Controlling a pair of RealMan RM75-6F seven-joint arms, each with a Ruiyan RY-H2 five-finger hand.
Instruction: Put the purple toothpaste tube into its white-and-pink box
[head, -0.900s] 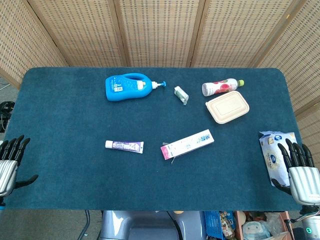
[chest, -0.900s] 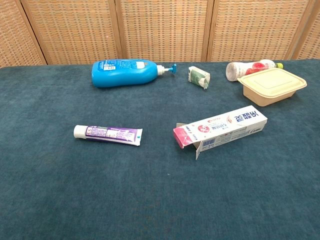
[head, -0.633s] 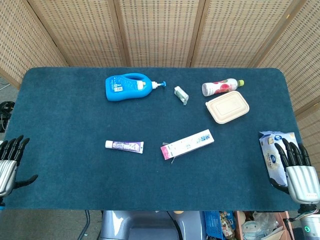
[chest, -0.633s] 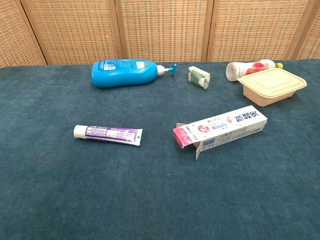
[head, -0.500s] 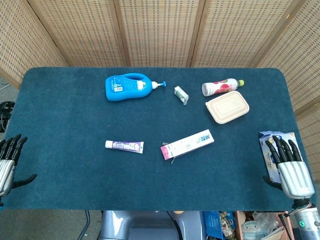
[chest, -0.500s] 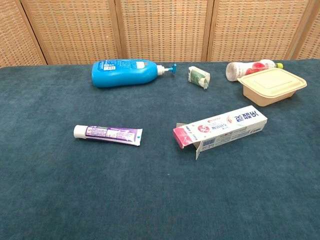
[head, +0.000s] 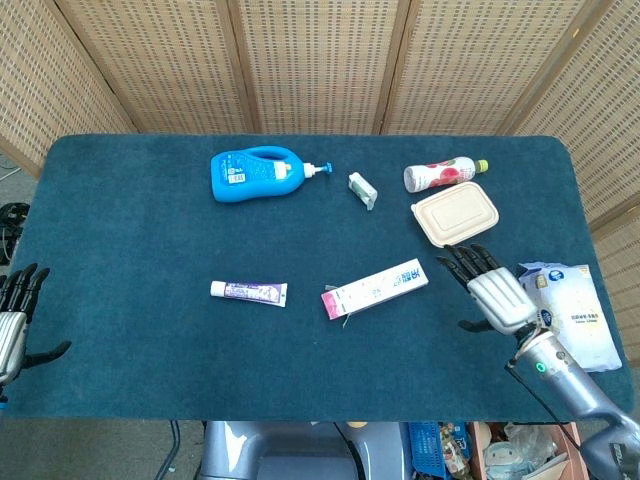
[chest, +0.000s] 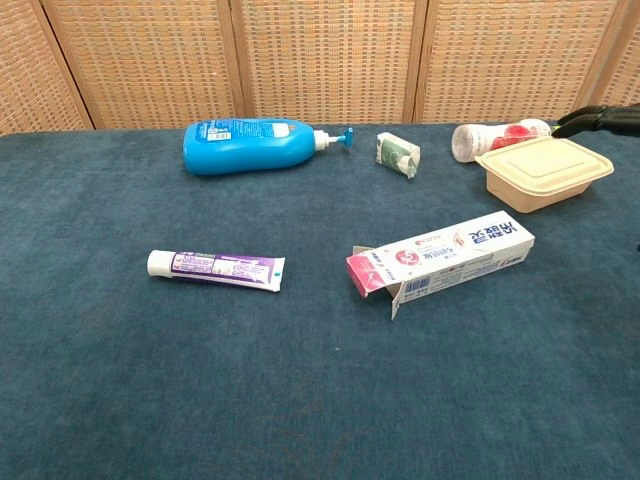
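The purple toothpaste tube (head: 248, 292) (chest: 216, 267) lies flat on the blue cloth, white cap to the left. To its right lies the white-and-pink box (head: 375, 288) (chest: 440, 262), its pink flap end open towards the tube. My right hand (head: 492, 291) hovers open, fingers spread, just right of the box; only its dark fingertips (chest: 600, 117) reach the chest view's right edge. My left hand (head: 12, 322) stays open at the table's left edge, far from the tube.
At the back lie a blue pump bottle (head: 260, 174), a small green-white packet (head: 362, 190), a pink-labelled bottle (head: 444, 174) and a beige lidded container (head: 455, 214). A wipes pack (head: 575, 314) lies at the right edge.
My right hand has swung from the table's right edge, over the wipes pack, inward and down towards the box. The left hand has slid slightly outward. The objects have not moved.
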